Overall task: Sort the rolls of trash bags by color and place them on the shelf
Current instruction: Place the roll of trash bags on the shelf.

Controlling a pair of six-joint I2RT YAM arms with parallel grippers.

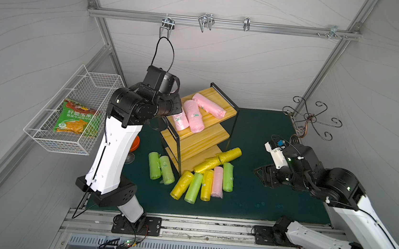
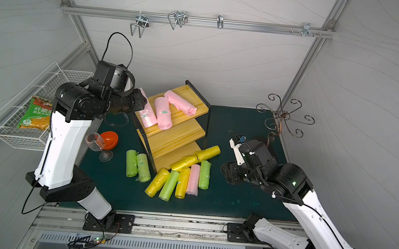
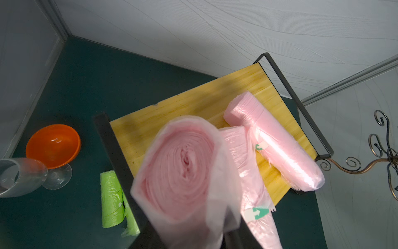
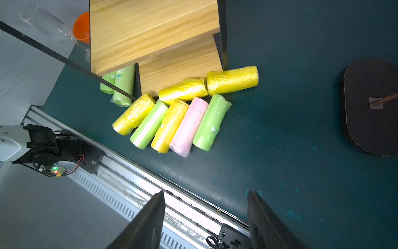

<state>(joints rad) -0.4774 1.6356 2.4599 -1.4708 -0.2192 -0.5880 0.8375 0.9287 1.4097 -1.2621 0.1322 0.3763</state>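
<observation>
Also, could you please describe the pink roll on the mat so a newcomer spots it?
Find the wooden shelf on the green mat. Five rolls lie side by side before it. The pink roll is the only pink among them, flanked by yellow and green.

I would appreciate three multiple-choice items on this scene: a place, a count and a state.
1. The lone pink roll on the mat lies: A between a yellow roll and a green roll; B between two yellow; C between two green.
2. Green rolls on the mat: A two; B three; C four.
3. The right gripper is: A shut on a yellow roll; B open, empty; C shut on a green roll.
Key: 1 A, yellow one side, green the other; 2 C, two beside the shelf, two in the row; 3 B, fingers apart, nothing between.
</observation>
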